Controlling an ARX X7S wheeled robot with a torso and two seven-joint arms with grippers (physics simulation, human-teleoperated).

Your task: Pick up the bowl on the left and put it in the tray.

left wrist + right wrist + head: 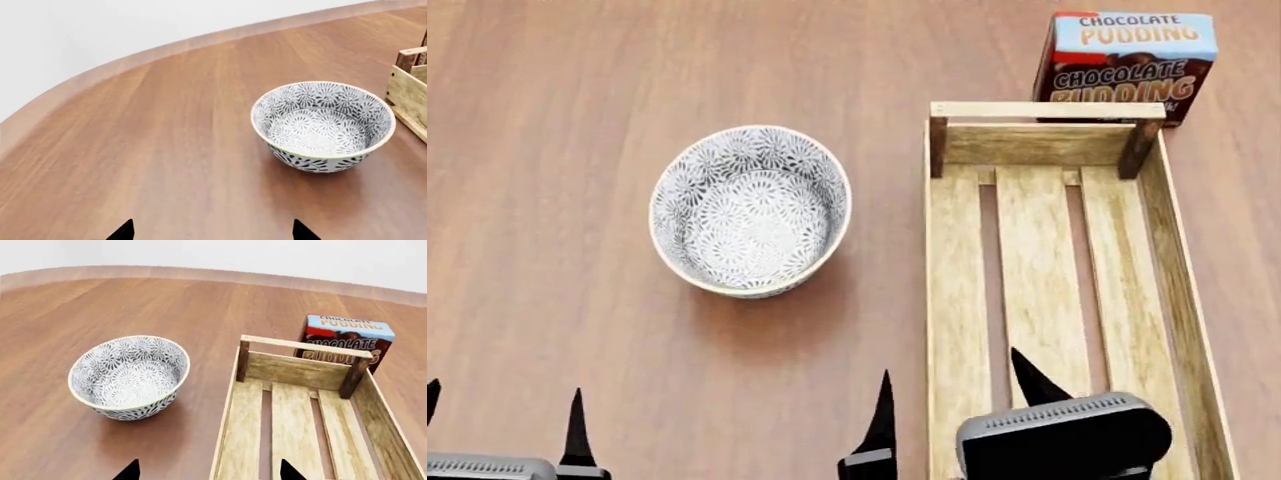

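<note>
- Two grippers show at the near edge of the head view, both with dark fingertips spread apart and nothing between them.
- Left gripper [501, 420] hangs over bare bench [561, 200], nearer the robot than the bowl and apart from it.
- Right gripper [954, 395] sits over the near end of the tray, one fingertip over the bench just outside the tray's left wall, the other over the slats.
- Bowl [750, 210] stands upright on the bench just left of the tray, not touching it; white with dense grey-black flowers inside and out, pale rim.
- Tray [961, 300], a long light-wood slatted crate with darker corner posts, lies lengthwise away from the robot.
- Chocolate pudding box [1128, 65] stands upright just beyond the tray's far end rail.
- From the left wrist view, the bowl [323, 126] lies ahead of the fingertips, with a tray corner [407, 95] beside it.
</note>
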